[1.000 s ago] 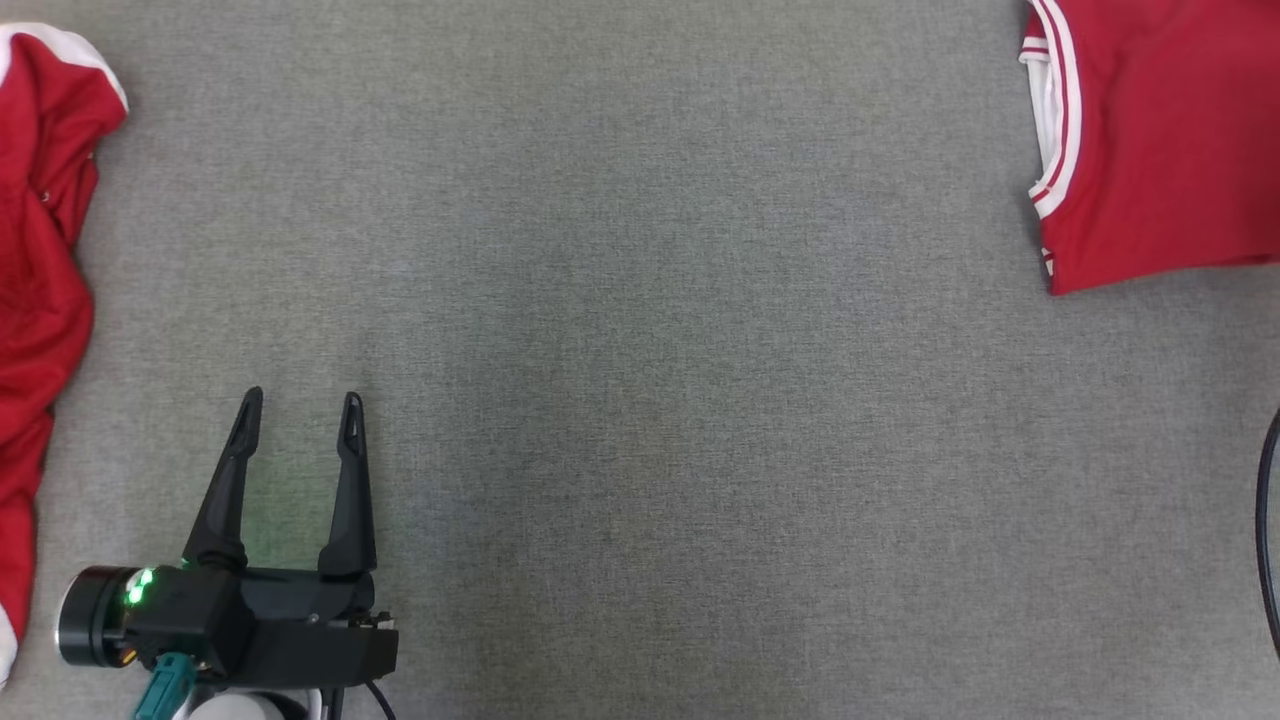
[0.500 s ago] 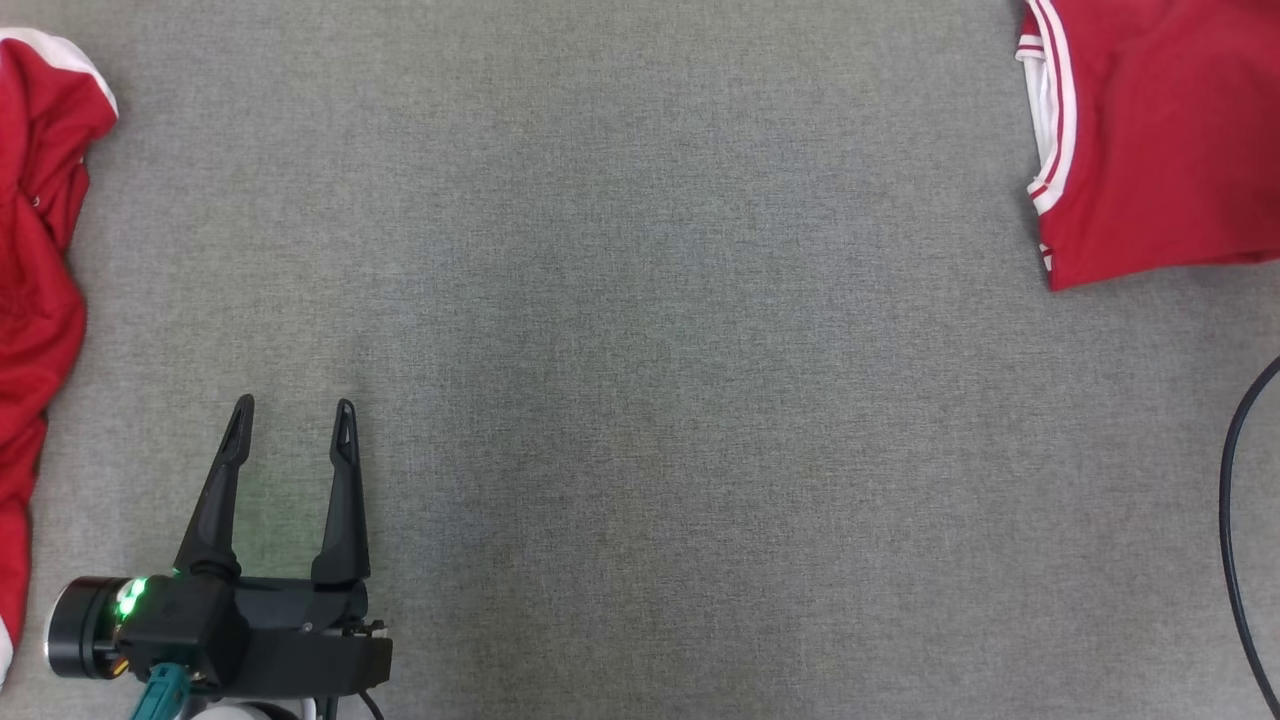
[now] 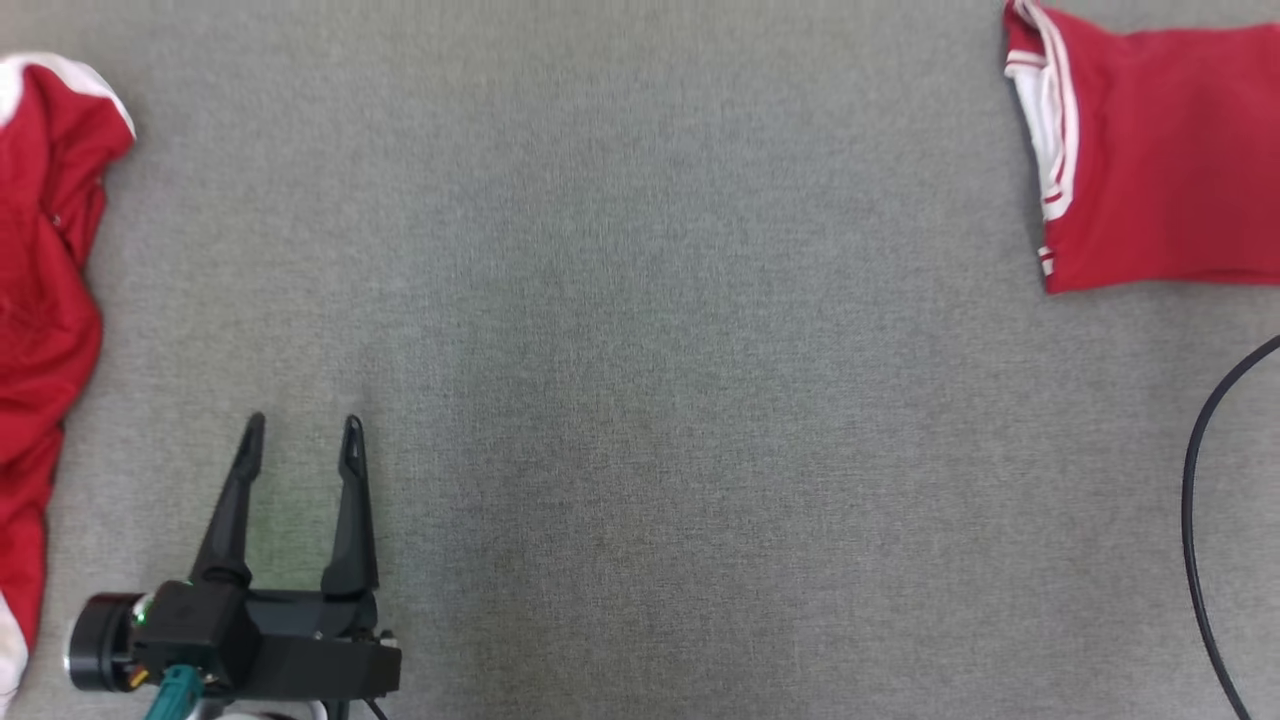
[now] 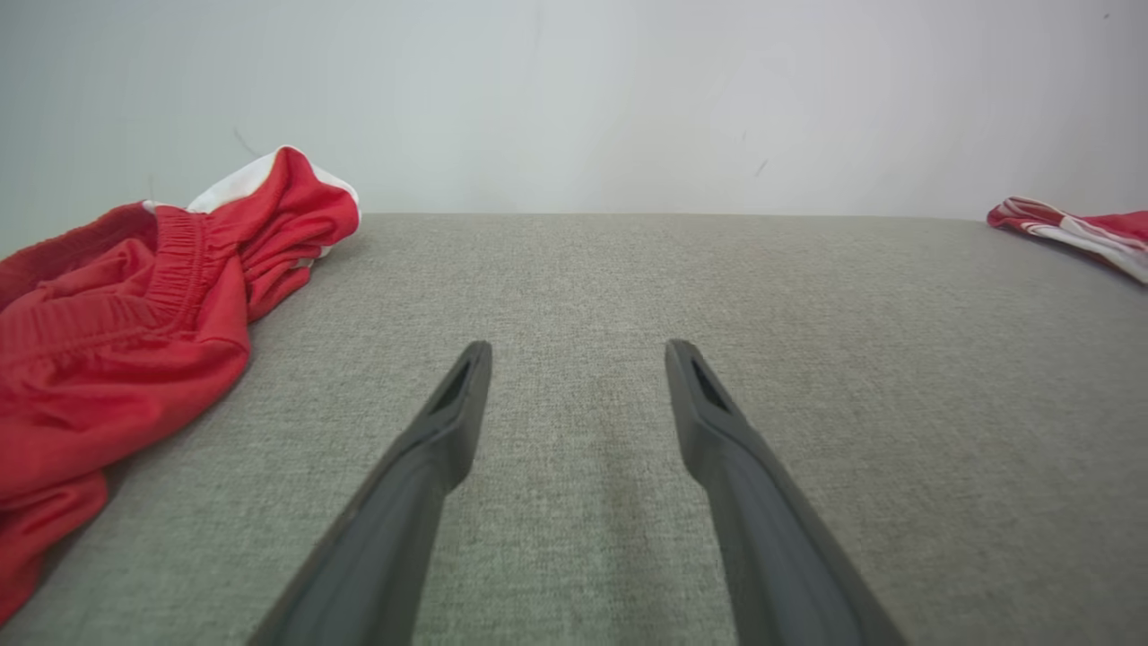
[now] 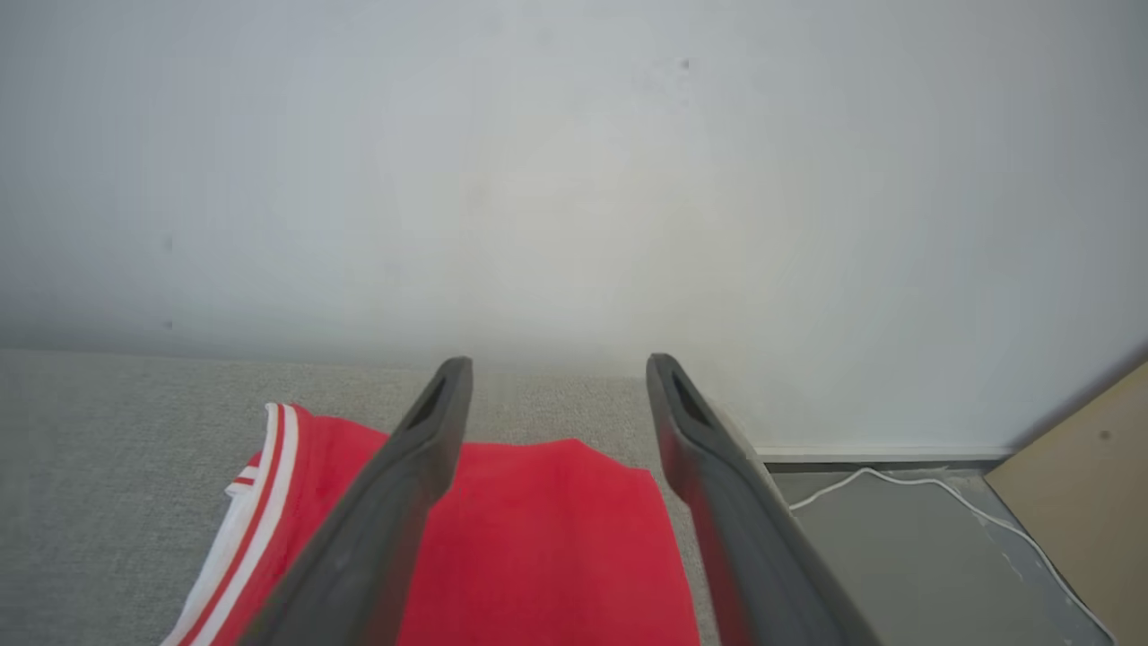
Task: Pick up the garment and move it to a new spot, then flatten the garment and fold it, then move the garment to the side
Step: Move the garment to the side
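Note:
The garment (image 3: 1160, 160), red with white-striped trim, lies folded flat at the far right of the grey cloth table (image 3: 650, 350). In the right wrist view my right gripper (image 5: 552, 368) is held high above the table, clear of this garment (image 5: 538, 547), fingers spread open with nothing between them. My left gripper (image 3: 300, 430) rests open and empty at the lower left of the table, well away from it. In the left wrist view the left gripper (image 4: 578, 354) points across bare cloth, with the folded garment (image 4: 1076, 229) at the far right edge.
A crumpled red garment with white trim (image 3: 45, 300) is heaped along the table's left edge, close to my left gripper. A black cable (image 3: 1195, 500) curves in at the right. Off the table's right end are floor, a white cable (image 5: 942, 489) and a wooden board (image 5: 1085, 475).
The head view has shifted a little. The folded garment's lower edge now lies straighter and its top edge shows. The black cable reaches further in. My left gripper stays open.

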